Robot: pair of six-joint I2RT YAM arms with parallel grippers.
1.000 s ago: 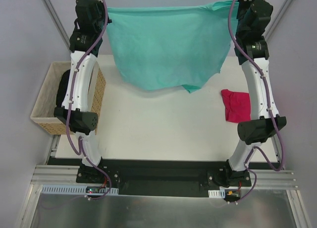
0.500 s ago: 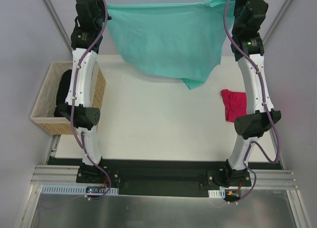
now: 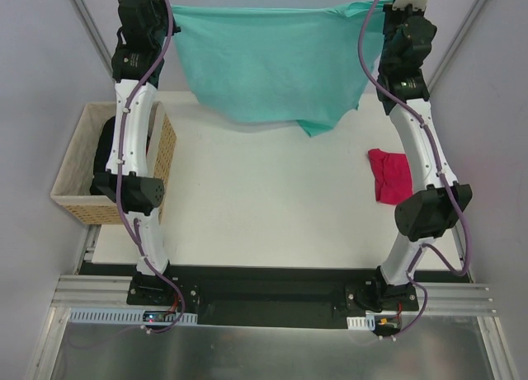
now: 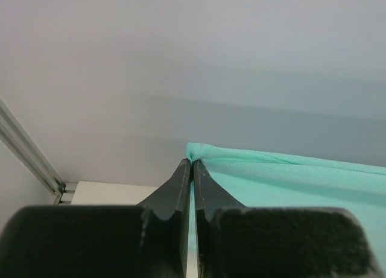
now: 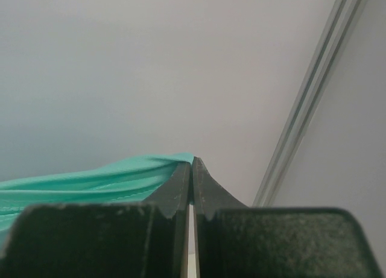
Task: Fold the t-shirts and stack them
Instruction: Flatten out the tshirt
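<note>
Top view: teal t-shirt (image 3: 272, 63) hangs stretched over the far edge of the bench (image 3: 264, 207), pink t-shirt (image 3: 390, 174) lies by the right edge. Left wrist: left fingers (image 4: 180, 190) clamped on a teal corner. Right wrist: right fingers (image 5: 178, 190) pinching the other corner

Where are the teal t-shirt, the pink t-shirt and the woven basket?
teal t-shirt (image 3: 272, 63), top view, middle of hanging cloth.
pink t-shirt (image 3: 391, 175), top view, middle of crumpled heap.
woven basket (image 3: 167, 153), top view, its right side wall.
</note>
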